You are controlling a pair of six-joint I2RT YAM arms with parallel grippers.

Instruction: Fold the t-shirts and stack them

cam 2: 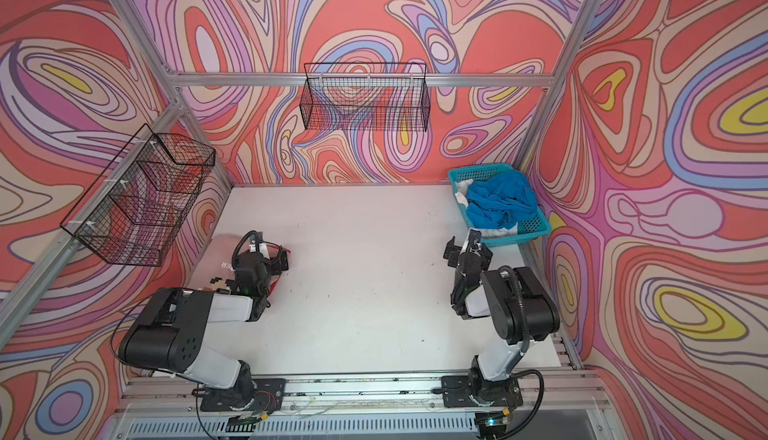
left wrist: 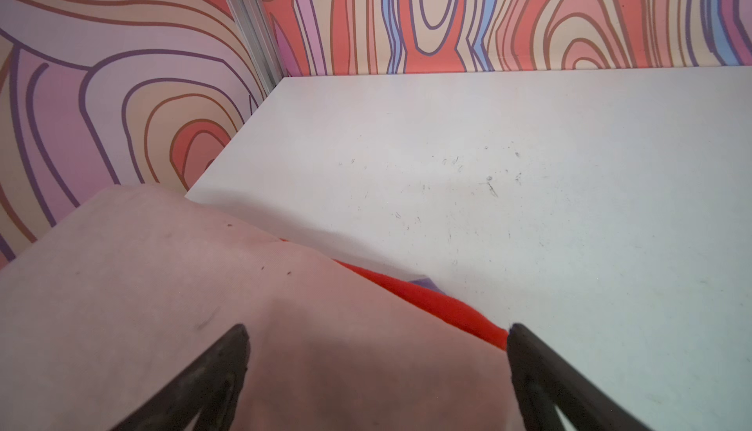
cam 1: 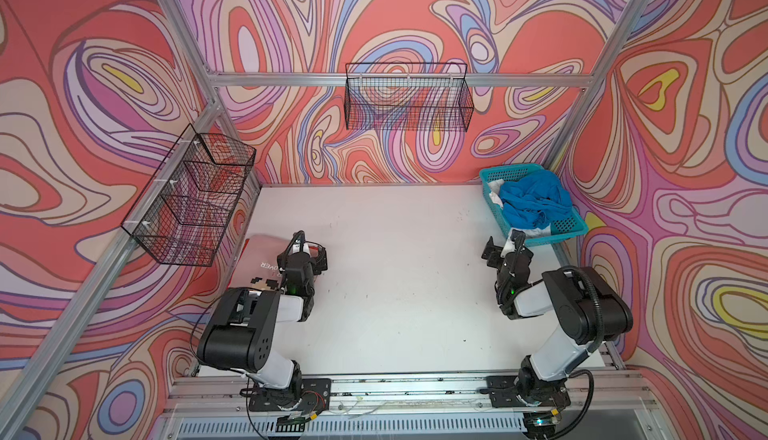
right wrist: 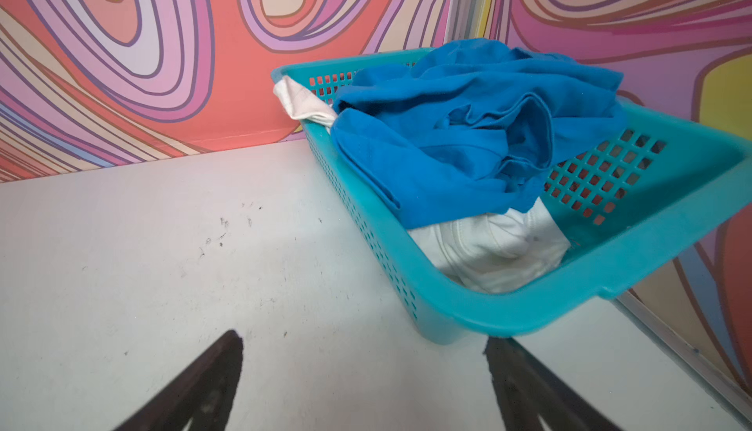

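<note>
The blue t-shirt (right wrist: 468, 136) lies crumpled atop the off-white t-shirt (right wrist: 488, 246) in the teal basket (right wrist: 529, 311), just ahead of our right gripper (right wrist: 364, 337), spread and empty, the nearer one; our left gripper (left wrist: 376, 327), also spread, hovers over the folded pink t-shirt (left wrist: 162, 286).

free: table (cam 1: 395, 272) centre | blocked: basket (cam 1: 565, 224) far right corner; pink shirt (cam 1: 257, 253) left edge
</note>
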